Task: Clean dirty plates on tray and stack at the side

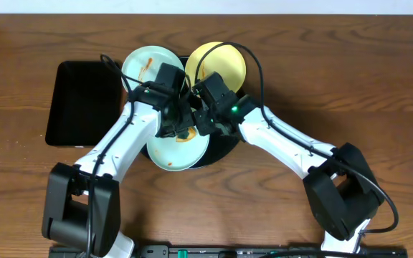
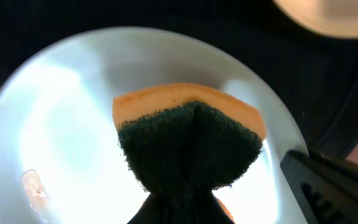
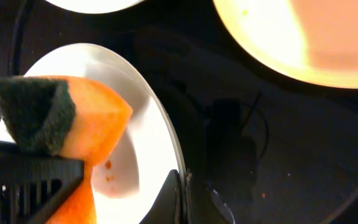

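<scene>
**Item under work.** A pale blue-green plate [image 1: 172, 154] lies at the front of the round black tray [image 1: 224, 147], under both wrists. A second blue-green plate [image 1: 145, 64] with an orange streak and a yellow plate [image 1: 221, 61] sit at the back of the tray. A rectangular black tray [image 1: 84, 104] lies to the left on the table [image 1: 350, 79].

**Grippers.** The left gripper [image 1: 176, 123] is clamped on an orange sponge [image 2: 188, 134]. Its green scouring face is creased down the middle by the squeeze and hangs over the plate's centre. The right gripper [image 1: 205, 120] sits at the plate's right rim. It is shut.

**Handling, as judged.**
- The plate looks small, light and rigid, with a glossy face.
- On an equally glossy tray it will likely skate under sponge pressure, so it needs steadying.
- The best hold is the raised rim on the side clear of sauce, pinched top and bottom.
- The material cannot be told, so it should be treated as breakable.
- The sponge is soft and gives readily.

**Hidden or unclear.**
- From overhead, the arms cover only the back of the front plate, and the sponge and small spots of sauce [image 1: 186, 136] show on the rest.
- Glare washes out the plate surface in the left wrist view, so remaining soil cannot be graded.
- The right wrist view shows a few orange specks [image 3: 107, 169] and a thin dark edge against the rim, but whether anything grips the rim is not visible.
- The tray's left edge is obscured
</scene>
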{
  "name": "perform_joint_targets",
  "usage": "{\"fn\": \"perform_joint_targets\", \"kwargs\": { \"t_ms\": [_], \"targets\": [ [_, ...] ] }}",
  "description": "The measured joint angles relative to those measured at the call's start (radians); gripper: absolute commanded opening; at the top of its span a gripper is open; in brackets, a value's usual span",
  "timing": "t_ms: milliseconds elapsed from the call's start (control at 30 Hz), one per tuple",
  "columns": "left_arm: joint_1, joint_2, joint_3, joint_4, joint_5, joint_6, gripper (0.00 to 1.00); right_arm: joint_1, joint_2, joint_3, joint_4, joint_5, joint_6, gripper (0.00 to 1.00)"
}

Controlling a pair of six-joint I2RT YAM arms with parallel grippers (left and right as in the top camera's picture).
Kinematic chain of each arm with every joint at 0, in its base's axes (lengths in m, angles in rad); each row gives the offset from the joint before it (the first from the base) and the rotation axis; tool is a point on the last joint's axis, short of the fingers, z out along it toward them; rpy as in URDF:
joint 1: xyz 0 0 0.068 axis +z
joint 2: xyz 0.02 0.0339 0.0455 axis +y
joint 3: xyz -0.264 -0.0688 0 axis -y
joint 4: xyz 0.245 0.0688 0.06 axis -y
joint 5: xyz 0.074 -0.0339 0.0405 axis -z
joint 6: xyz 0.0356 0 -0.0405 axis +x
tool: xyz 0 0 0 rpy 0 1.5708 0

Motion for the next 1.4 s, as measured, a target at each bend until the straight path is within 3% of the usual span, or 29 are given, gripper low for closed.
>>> {"fn": "perform_joint_targets", "kwargs": {
  "t_ms": [367, 1400],
  "targets": [
    [-0.043, 0.012, -0.001, 0.105, -0.085, -0.032, 0.07, -0.035, 0.001, -0.003, 0.021, -0.009, 0.006, 0.01],
    [-0.078, 0.162, 0.006, 0.12, -0.018, -0.074, 0.08, -0.055, 0.042, -0.05, 0.0, 0.049, -0.007, 0.01]
  ]
}}
